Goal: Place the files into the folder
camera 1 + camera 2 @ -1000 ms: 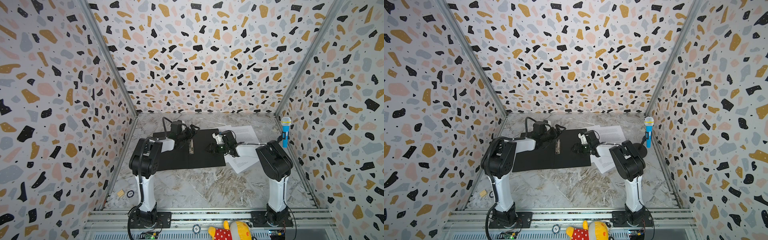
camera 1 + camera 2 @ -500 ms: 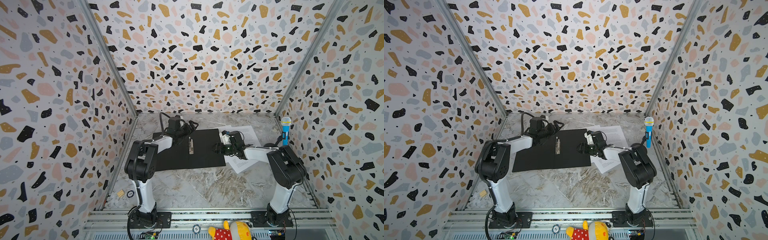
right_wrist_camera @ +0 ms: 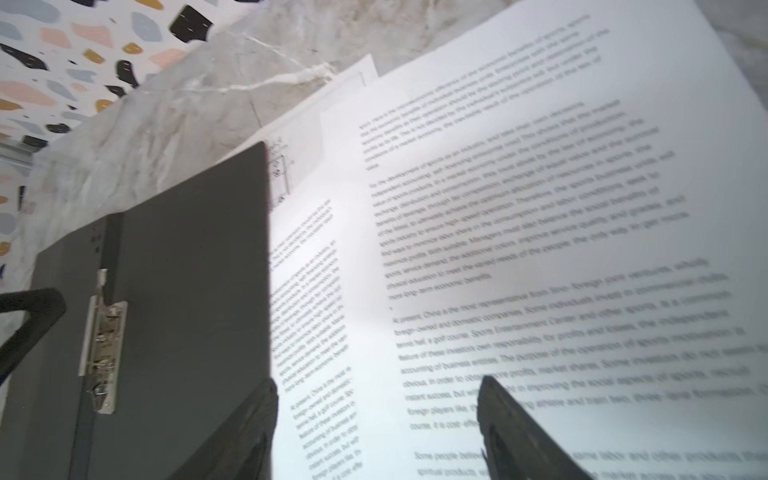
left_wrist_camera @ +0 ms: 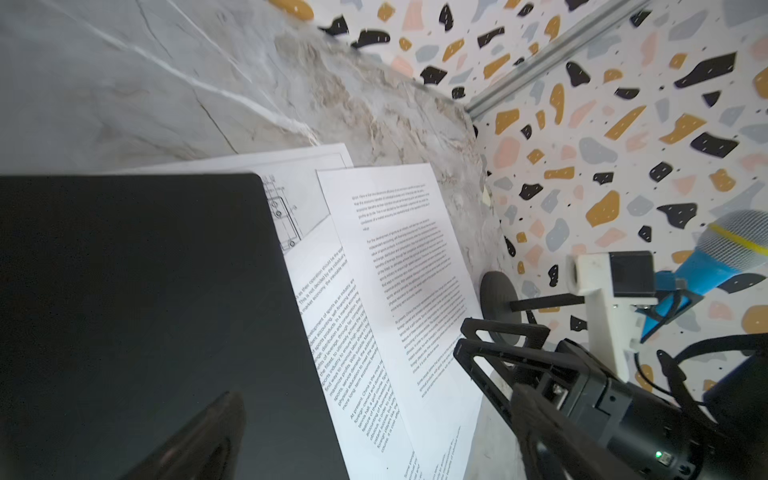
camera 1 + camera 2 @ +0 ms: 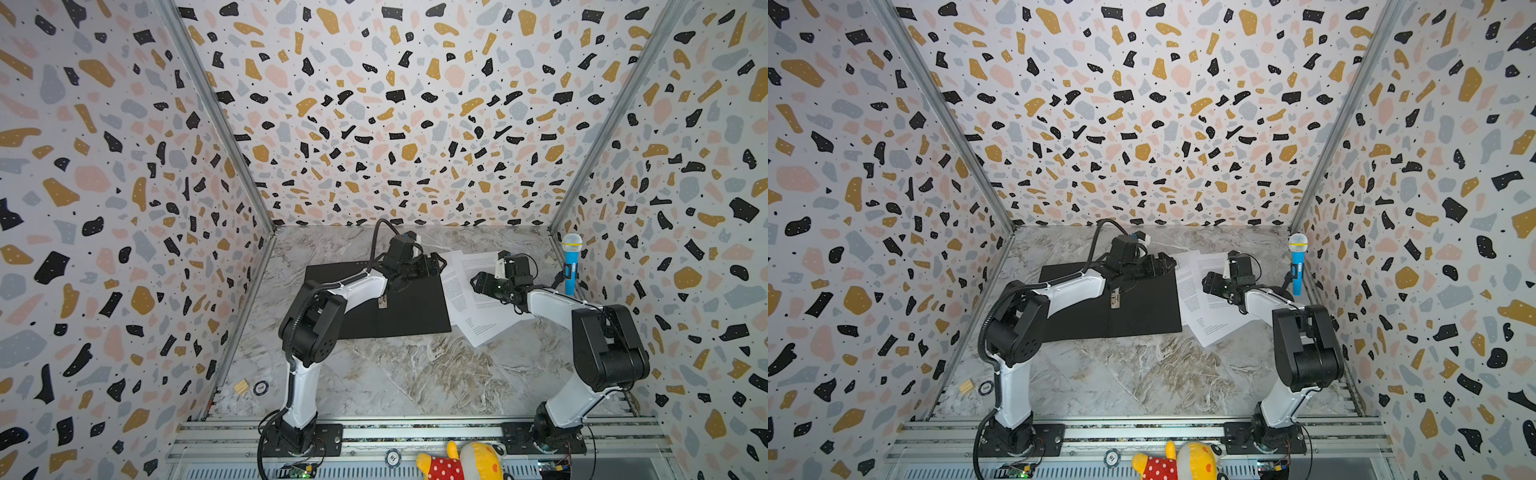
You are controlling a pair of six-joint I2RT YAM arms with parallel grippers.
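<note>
In both top views the folder (image 5: 415, 316) lies open, black side up, toward the back of the worktop (image 5: 415, 374). The sheets (image 5: 478, 311) fan out just beside its right edge. The left gripper (image 5: 434, 264), spread and empty, hangs over the folder's back right corner.

In the left wrist view the drawing sheet (image 4: 299, 199) runs under that corner.

In the right wrist view the right gripper (image 3: 378, 380) hovers with jaws apart over the top sheet (image 3: 540, 208).

Flat paper offers no edge, so closing here could crumple that sheet or drag the others askew. The tucked sheet might catch and shove the folder.
</note>
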